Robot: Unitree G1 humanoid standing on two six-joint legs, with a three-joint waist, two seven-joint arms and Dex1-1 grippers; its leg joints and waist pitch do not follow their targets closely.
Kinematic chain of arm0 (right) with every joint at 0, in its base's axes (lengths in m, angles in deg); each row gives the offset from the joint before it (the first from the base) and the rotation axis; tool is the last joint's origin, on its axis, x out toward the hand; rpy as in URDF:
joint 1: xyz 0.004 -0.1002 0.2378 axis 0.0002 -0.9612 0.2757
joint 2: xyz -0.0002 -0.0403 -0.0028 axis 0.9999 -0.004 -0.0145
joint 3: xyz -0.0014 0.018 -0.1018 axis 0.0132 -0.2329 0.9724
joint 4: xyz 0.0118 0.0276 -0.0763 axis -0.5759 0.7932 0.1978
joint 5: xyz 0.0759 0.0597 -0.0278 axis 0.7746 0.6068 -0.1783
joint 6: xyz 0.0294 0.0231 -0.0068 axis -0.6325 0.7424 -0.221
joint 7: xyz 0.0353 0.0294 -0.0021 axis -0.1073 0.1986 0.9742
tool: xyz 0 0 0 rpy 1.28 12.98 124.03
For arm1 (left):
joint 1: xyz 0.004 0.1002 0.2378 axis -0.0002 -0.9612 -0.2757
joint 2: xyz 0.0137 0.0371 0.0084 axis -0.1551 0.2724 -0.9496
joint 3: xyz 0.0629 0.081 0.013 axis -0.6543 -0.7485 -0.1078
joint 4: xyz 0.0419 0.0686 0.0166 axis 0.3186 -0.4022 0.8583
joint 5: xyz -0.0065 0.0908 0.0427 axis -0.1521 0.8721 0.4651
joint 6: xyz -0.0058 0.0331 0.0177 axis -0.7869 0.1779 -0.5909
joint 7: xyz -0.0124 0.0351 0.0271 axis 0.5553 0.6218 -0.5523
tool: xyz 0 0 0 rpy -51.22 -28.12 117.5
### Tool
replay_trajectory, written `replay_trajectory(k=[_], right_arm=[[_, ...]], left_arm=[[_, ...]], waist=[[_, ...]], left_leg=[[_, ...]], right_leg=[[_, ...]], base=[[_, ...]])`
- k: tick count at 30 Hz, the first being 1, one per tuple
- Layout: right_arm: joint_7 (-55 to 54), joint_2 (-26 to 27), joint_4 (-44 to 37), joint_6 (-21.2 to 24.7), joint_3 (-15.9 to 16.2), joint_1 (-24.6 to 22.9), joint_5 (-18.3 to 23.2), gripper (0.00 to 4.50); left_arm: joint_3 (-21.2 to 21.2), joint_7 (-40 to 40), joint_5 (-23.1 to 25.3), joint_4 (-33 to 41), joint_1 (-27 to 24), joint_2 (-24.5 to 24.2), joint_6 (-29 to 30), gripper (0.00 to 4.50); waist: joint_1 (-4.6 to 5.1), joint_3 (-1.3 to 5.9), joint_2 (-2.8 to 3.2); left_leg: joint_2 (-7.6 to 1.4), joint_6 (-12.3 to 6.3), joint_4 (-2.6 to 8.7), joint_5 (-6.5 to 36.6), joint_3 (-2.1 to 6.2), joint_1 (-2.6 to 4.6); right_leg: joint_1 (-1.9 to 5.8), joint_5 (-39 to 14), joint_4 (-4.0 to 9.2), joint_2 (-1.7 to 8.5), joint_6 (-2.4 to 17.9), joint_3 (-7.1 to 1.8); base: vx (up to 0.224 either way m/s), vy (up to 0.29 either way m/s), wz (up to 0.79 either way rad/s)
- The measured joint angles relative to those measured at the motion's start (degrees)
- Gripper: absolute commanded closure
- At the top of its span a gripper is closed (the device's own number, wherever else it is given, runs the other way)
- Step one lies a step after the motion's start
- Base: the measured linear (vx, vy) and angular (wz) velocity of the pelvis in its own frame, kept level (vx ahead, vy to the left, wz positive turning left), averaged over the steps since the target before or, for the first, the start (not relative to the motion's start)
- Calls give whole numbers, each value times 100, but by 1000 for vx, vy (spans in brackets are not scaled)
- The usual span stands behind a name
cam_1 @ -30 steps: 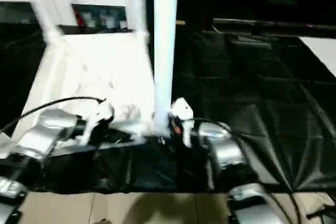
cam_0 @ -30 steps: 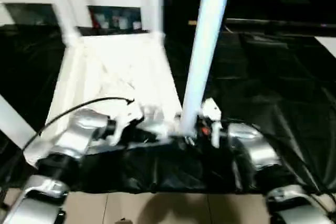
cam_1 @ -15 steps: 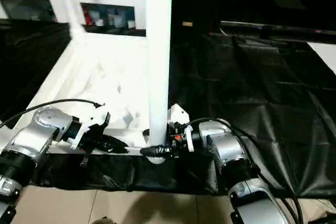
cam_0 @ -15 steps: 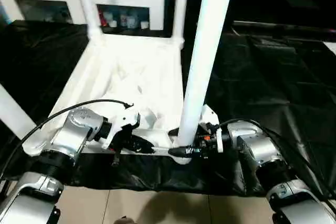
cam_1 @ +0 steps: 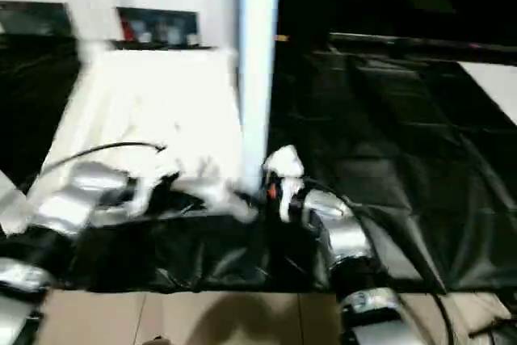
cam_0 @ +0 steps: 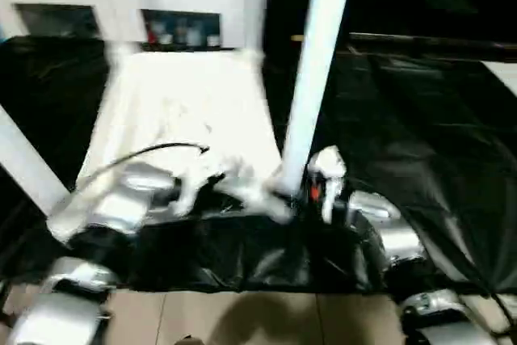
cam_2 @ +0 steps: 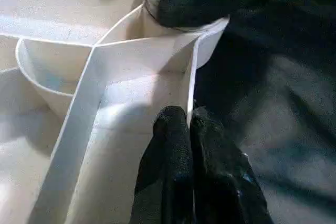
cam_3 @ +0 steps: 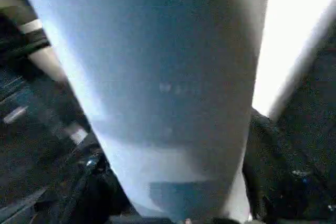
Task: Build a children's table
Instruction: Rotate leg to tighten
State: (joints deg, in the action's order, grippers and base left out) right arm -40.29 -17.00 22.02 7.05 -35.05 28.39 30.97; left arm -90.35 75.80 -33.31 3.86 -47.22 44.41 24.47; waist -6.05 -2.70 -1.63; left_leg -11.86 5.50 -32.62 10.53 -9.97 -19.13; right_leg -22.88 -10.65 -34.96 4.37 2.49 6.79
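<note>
Tabletop (cam_0: pixel 186 111): upside down, ahead of left end effector (cam_2: pixel 189 129), whose fingers pinch its rim.
Leg (cam_0: pixel 311 78): upright, clamped by right end effector (cam_0: pixel 300 193).
Progress: corner legs mostly fitted; this one being turned in.

Black crinkled sheeting (cam_0: pixel 420 135) over the floor, pale tiles (cam_0: pixel 242 321) at its near edge, white glass-fronted cabinet (cam_0: pixel 121 6) behind

Head stereo pair looks down; wrist cameras close on tabletop (cam_2: pixel 131 77), leg (cam_3: pixel 157 77).

White tapered leg (cam_3: pixel 163 87) looms close, black gripper fingers (cam_3: pixel 273 177) flanking base.
</note>
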Motion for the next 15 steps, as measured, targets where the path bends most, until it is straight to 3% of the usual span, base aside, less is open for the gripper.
replay_trajectory(k=[6,7,8,10,15], right_arm=[[-1446,507,-167,-140,-161,-107,-242,196],[-1570,549,-164,-184,-161,-113,-266,140],[-1711,598,-158,-246,-161,-127,-306,126],[-1863,659,-106,-376,-152,-126,-428,126],[-1422,526,-66,-443,-103,-107,-358,74]], left_arm=[[126,-665,127,513,-253,259,350,450],[127,-715,128,557,-273,273,383,450],[124,-754,128,595,-293,288,424,450],[112,-812,129,605,-294,312,415,450],[114,-722,123,688,-363,267,317,450]], waist=[[104,2,2],[109,2,3],[115,2,3],[114,0,-2],[122,-2,-5]], left_leg=[[0,0,36,2,-3,-10],[1,0,35,2,-4,-11],[1,0,34,2,-5,-14],[1,-1,32,3,-5,-16],[1,-5,32,5,-5,-25]], right_leg=[[-3,-13,-1,-5,24,2],[-4,-13,0,-5,24,1],[-6,-13,1,-5,24,1],[-6,-16,1,-5,18,1],[-13,-19,3,-5,13,1]], base=[[0,0,0],[0,0,0],[0,0,0],[0,0,0],[0,0,0]])
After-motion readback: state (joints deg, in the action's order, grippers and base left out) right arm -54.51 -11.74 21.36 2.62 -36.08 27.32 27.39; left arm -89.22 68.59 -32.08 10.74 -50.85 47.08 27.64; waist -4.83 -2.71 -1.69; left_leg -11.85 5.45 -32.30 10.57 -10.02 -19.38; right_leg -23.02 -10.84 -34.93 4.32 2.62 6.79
